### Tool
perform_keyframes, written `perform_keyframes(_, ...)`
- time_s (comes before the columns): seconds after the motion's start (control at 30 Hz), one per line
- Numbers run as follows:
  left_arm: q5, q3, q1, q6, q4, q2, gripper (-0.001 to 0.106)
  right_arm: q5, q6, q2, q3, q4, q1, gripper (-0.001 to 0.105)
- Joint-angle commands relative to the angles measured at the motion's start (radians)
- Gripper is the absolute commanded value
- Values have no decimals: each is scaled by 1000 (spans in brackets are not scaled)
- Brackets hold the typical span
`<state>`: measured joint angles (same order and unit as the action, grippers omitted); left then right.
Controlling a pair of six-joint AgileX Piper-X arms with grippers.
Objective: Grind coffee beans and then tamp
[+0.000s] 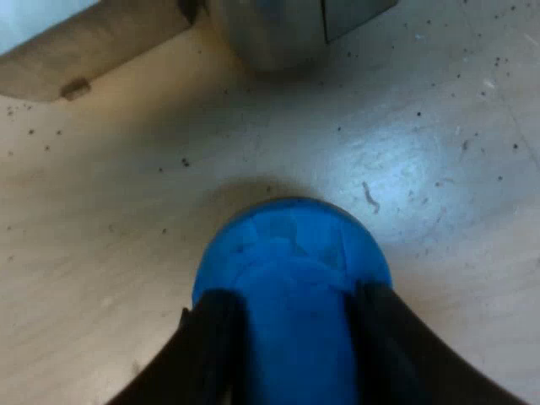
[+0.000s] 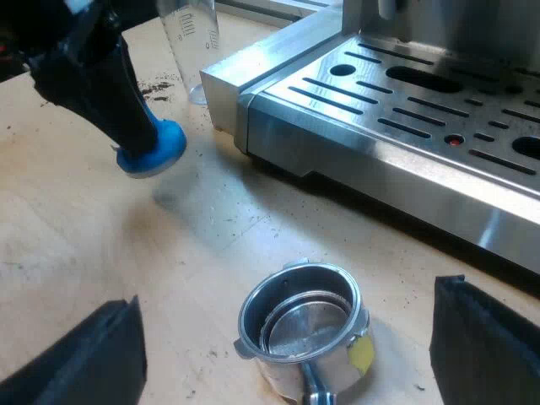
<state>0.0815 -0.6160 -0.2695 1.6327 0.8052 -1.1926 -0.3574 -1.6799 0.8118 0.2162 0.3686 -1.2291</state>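
Your left claw [image 1: 293,300] pinches the blue tamper [image 1: 291,245] near the machine [image 2: 405,118], apparently waiting, while your right claw [image 2: 287,346] hangs spread over the empty-looking holder [image 2: 299,325] lying on the worktop [image 2: 84,236], seemingly ready to grip it.

Light wooden tabletop [image 1: 101,253] is running under everything, grain pale and fine. Dark specks [image 1: 185,162] are lying scattered across it, and in the right wrist view they're bunching into a smear of dark crumbs [image 2: 156,87]. Light is bouncing off the wood as a bluish-white glare patch [image 1: 396,160]. A soft shadow [image 2: 181,198] is falling on the wood. Past the tabletop's edge a dark area [image 1: 34,21] is showing; can't tell if it's floor or wall.
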Motion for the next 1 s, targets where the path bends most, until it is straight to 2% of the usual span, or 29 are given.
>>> perform_keyframes(0.03, 20, -2, 0, 12, -24, -34, 1, -6, -7, -7, 2, 10, 2, 70)
perform_keyframes(0.23, 24, -2, 0, 12, -24, -78, 1, -6, -7, -7, 2, 10, 2, 70)
perform_keyframes(0.3, 24, -2, 0, 12, -24, -77, 7, -6, -7, -7, 2, 10, 2, 70)
perform_keyframes(0.37, 24, -2, 0, 8, -24, -77, 19, -6, -7, -7, 2, 10, 2, 70)
perform_keyframes(0.4, 24, -2, 0, 8, -24, -77, 30, -6, -7, -7, 2, 10, 2, 70)
perform_keyframes(0.43, 24, -2, 0, 8, -24, -77, 33, -6, -7, -7, 2, 10, 2, 70)
perform_keyframes(0.5, 24, -2, 0, 8, -24, -77, 53, -6, -7, -7, 2, 10, 2, 70)
perform_keyframes(0.6, 24, -2, 0, 8, -24, -77, 68, -6, -7, -7, 2, 10, 2, 70)
perform_keyframes(0.83, 24, -34, 0, 8, 29, -74, 69, -6, 1, -7, 2, 10, 2, 70)
perform_keyframes(1.0, 11, -86, 0, 11, 89, 31, 69, -6, 1, -7, 2, 10, 2, 70)
